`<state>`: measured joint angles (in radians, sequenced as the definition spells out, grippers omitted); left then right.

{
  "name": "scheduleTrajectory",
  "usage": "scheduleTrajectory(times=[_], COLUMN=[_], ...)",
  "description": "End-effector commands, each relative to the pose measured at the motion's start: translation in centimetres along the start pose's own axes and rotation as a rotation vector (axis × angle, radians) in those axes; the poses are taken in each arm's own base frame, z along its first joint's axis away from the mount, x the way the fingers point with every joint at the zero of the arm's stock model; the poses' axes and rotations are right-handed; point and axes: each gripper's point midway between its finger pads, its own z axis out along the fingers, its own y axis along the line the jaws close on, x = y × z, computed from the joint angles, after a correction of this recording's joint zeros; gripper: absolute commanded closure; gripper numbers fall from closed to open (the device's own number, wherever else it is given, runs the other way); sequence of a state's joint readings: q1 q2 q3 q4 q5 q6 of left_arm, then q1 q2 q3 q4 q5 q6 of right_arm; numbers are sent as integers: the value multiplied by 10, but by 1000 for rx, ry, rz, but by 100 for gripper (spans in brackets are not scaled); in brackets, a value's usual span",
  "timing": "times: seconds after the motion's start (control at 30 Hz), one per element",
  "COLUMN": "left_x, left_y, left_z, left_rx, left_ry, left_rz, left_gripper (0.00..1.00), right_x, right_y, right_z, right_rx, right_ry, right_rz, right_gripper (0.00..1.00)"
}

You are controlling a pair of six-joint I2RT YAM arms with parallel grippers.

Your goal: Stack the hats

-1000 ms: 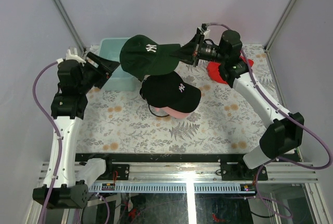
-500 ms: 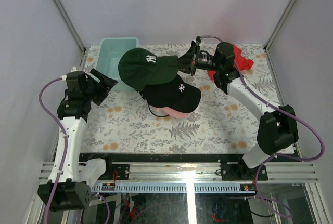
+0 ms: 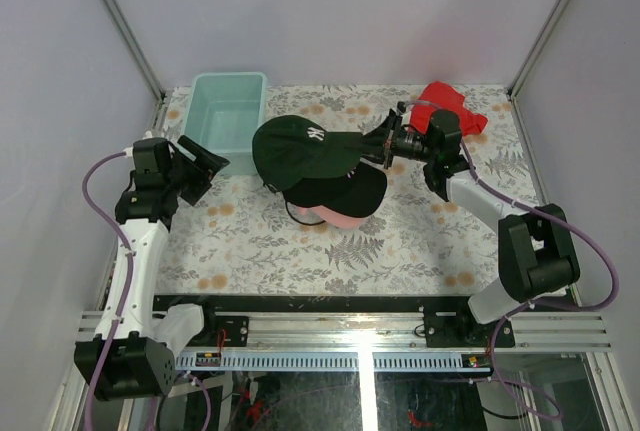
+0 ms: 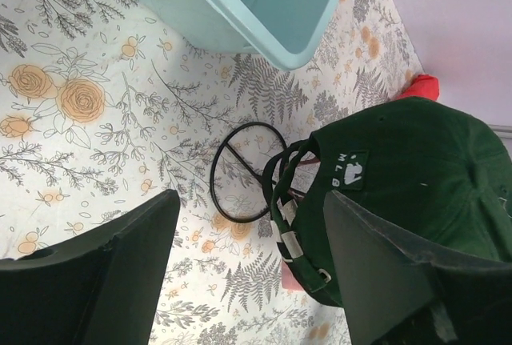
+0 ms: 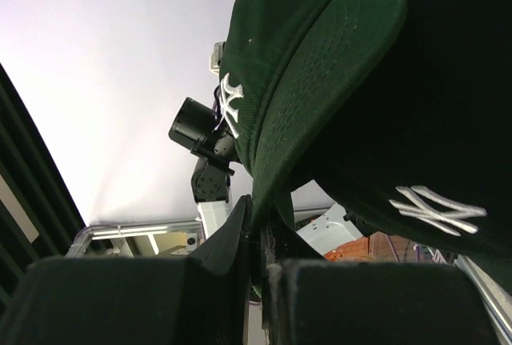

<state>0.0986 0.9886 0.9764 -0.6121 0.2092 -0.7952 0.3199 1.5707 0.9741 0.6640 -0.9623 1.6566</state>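
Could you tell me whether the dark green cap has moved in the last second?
Yes: the dark green cap has shifted clear of the mint tub, toward the near edge, over the black cap.

Overhead view: even, diffuse light from above, with only faint, soft shadow on the bench [image 3: 400, 241] around the green cap [image 3: 300, 146]. Strong glare on the near metal rail [image 3: 365, 336]. The frame posts [image 3: 120, 21] lean, showing wide-lens distortion.

Left wrist view: bench pattern sharp. The left pincer [image 4: 250, 201] is dark and blurred at the near edge.

Right wrist view: bright pale backdrop. The cap's underside is almost black, its detail lost. The right pincer [image 5: 260, 229] is out of focus, in silhouette.
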Motion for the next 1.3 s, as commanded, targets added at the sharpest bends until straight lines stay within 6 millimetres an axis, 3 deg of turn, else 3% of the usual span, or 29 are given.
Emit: scheduleTrajectory(times=[0.0,0.23,0.57,0.73,1.1,1.27], left_x=[-3,5,34,53,64,73], left_y=[-7,-6,-13,-13,-44,-48], left_z=[6,14,30,46,66,71], left_rx=[50,69,171,174,198,200], left_ry=[-7,34,187,313,376,395], left_rz=[12,2,3,-48,-66,-46], left_gripper=[28,29,37,37,35,34], right_x=[13,15,16,15,11,10], right_y=[28,17,-24,-24,-22,-25], right_z=[-15,-29,-46,-47,-47,-49], right_rx=[-81,-61,-38,-55,-58,-56], right_ry=[4,-28,-87,-93,-109,-118], right_rz=[-127,-128,-76,-72,-75,-69], right_gripper=[100,100,100,100,100,100])
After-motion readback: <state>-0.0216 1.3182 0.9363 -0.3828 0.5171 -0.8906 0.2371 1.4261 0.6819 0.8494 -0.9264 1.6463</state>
